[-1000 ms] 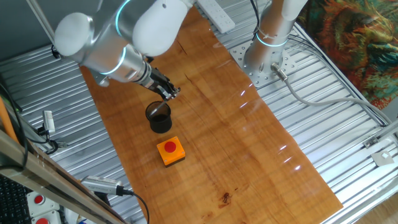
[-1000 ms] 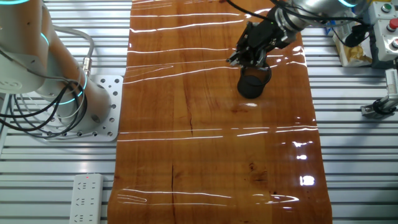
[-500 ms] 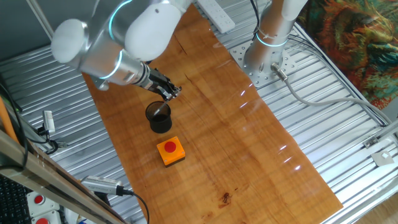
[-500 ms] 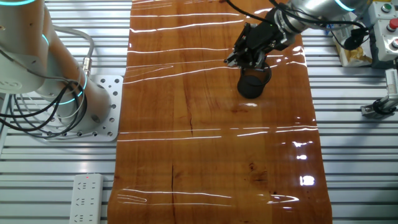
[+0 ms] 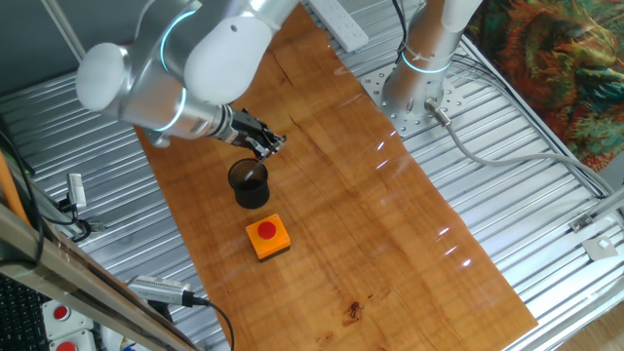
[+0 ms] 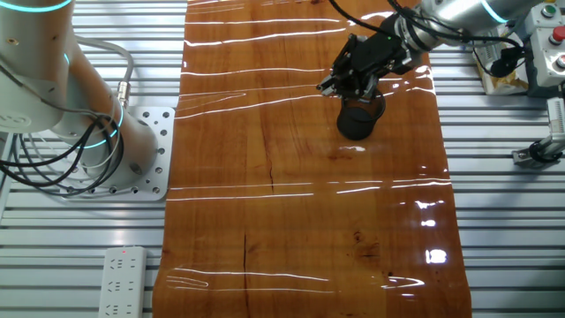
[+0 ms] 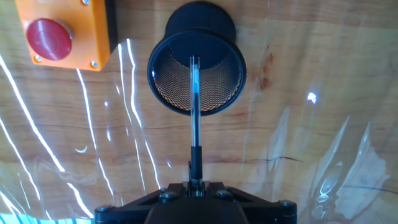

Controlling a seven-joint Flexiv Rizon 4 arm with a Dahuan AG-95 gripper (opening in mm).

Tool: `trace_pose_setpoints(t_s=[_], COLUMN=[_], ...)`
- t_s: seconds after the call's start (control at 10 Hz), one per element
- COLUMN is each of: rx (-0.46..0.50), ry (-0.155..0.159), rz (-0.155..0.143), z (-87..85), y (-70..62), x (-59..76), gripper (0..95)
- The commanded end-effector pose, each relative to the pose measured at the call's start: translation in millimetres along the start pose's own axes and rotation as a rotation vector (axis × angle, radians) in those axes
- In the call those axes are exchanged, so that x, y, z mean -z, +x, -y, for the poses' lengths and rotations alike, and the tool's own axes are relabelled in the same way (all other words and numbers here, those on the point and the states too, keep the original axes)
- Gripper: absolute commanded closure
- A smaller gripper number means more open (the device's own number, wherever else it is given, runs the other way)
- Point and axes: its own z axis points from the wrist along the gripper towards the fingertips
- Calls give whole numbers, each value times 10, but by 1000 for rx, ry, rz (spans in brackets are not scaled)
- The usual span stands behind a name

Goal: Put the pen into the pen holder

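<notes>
The pen holder (image 5: 250, 182) is a small black mesh cup standing on the wooden table; it also shows in the other fixed view (image 6: 360, 117) and in the hand view (image 7: 196, 68). My gripper (image 5: 267, 145) hangs just above and behind the cup's rim, also seen in the other fixed view (image 6: 343, 87). In the hand view my gripper (image 7: 196, 182) is shut on the pen (image 7: 195, 118), a thin dark pen with a silvery part. The pen slants down, its tip over the cup's open mouth.
The orange box with a red button (image 5: 267, 235) stands just in front of the cup, and shows in the hand view (image 7: 62, 31) at upper left. A second arm's base (image 5: 419, 83) stands at the table's far side. A white power strip (image 5: 336, 21) lies at the table's far edge.
The arm has shifted slightly, but the gripper and pen are almost where they were. The cup has not moved.
</notes>
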Motion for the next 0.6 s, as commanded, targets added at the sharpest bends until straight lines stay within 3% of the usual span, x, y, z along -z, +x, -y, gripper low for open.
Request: trace_pose_setpoints(t_s=[0.1,0.6], rx=[6,23], ry=[0,-3], rz=[0,-27], z=[14,50], y=[-13,-107], x=[-30,-110], gripper=[950,950])
